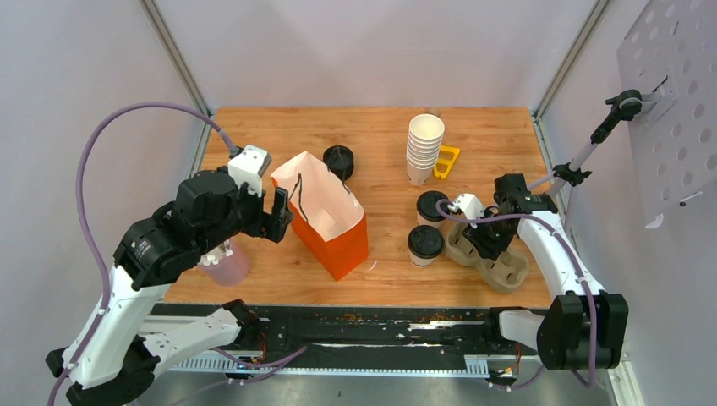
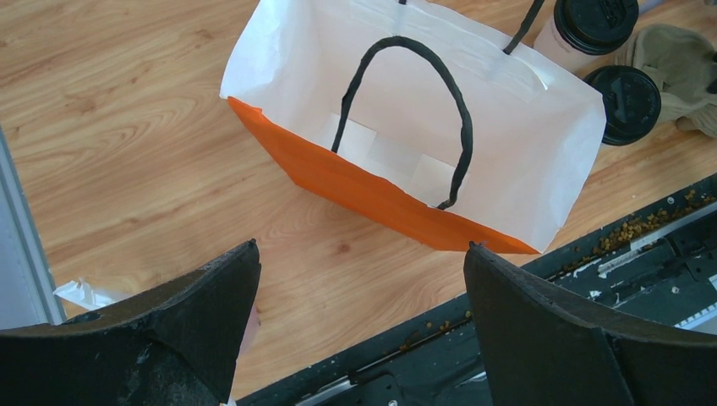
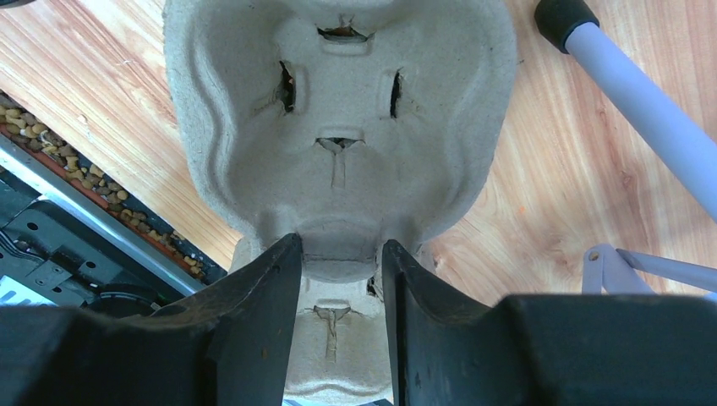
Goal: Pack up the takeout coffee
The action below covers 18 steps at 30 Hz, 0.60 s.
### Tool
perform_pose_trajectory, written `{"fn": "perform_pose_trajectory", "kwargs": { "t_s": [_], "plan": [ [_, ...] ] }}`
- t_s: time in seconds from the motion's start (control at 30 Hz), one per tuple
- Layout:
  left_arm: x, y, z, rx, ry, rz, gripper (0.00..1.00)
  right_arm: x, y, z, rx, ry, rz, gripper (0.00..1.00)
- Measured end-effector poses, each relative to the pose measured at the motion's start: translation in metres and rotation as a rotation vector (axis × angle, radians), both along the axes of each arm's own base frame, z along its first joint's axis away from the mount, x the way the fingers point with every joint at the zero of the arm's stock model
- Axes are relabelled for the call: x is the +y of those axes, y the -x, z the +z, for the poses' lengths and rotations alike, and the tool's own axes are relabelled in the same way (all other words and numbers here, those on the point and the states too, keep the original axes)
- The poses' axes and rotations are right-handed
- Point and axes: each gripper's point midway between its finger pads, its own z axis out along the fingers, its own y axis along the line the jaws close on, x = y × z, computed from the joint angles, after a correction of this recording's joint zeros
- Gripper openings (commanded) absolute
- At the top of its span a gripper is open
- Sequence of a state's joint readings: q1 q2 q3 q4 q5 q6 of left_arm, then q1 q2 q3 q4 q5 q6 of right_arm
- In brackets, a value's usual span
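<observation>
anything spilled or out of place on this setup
Small brown pellets lie scattered along the black rail at the table's near edge, which looks like a spill. Nothing else stands out.

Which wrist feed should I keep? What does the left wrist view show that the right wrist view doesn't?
Only left wrist: the open orange bag and two lidded cups. Only right wrist: the right end effector closing on the carrier at its centre ridge, and a grey pole. Both: the carrier, the wooden table and the black front rail.
</observation>
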State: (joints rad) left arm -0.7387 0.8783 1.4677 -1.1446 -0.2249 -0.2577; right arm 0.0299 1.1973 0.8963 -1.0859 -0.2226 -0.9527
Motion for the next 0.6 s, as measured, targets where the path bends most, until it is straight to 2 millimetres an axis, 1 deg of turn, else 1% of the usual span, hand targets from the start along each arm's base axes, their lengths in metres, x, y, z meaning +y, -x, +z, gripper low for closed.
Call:
{"fn": "perform_pose_trajectory", "kwargs": {
  "t_s": [0.17,0.23,0.37,0.6],
  "plan": [
    [0.0008,-0.0005,0.0001,-0.002,-0.002,0.004,0.97,0.0012,0.0031,-0.0037,0.011,-0.007,0.002,0.37],
    [0.0009,-0.0006,0.0001,-0.002,-0.003,0.004,0.97,0.0014,0.0031,-0.004,0.011,-0.007,0.002,0.34],
    [0.0013,-0.0009,0.0001,-0.004,-0.004,0.007,0.97,0.0015,0.0034,-0.0041,0.011,-0.009,0.002,0.3],
    [0.0018,-0.0013,0.0001,-0.005,-0.006,0.01,0.97,0.0015,0.0033,-0.0034,0.012,-0.008,0.002,0.29]
  ]
}}
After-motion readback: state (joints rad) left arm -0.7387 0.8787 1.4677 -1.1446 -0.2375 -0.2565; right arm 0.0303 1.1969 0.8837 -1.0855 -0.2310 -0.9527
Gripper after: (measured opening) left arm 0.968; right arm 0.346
